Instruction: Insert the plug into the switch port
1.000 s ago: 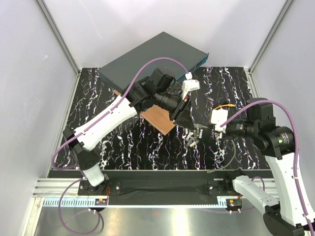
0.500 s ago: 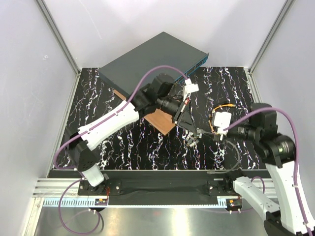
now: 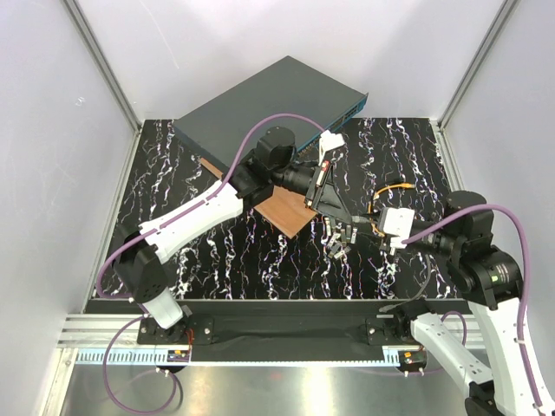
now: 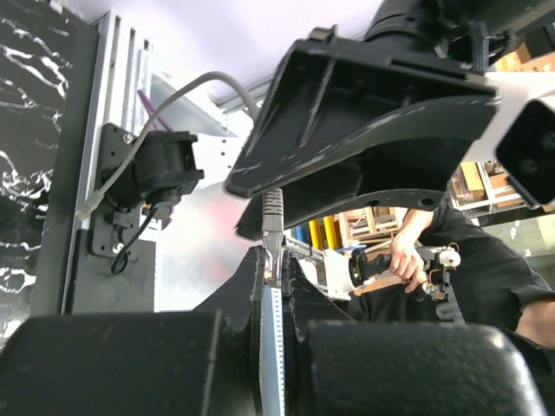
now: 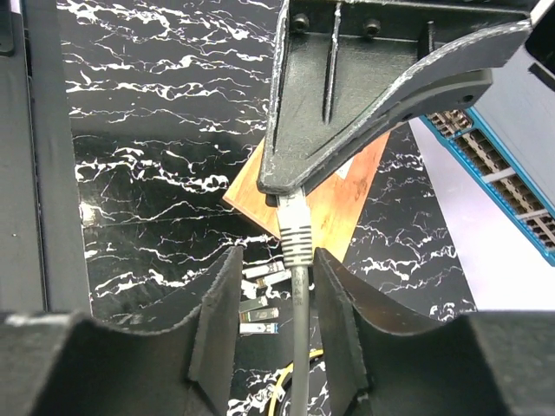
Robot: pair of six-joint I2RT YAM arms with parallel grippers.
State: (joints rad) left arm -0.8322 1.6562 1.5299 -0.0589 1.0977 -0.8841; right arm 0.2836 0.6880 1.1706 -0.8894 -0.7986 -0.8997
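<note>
Within the last second the left claw (image 4: 272, 260) has clamped down, and it now grips the plug (image 5: 291, 208), a clear tip with a grey ribbed boot on a grey cable. Over that same second the right claw (image 5: 277, 260) has sprung apart, and its jaws now stand open on either side of the cable without pinching it. The plug is therefore carried for now by the left arm alone. It hangs above the tabletop (image 3: 217, 260), to the right of the wooden board (image 5: 347, 199) and well apart from the switch port (image 5: 531, 218) on the teal face. Judging by this, the right claw should close again and take the plug back as the left claw lets go.
</note>
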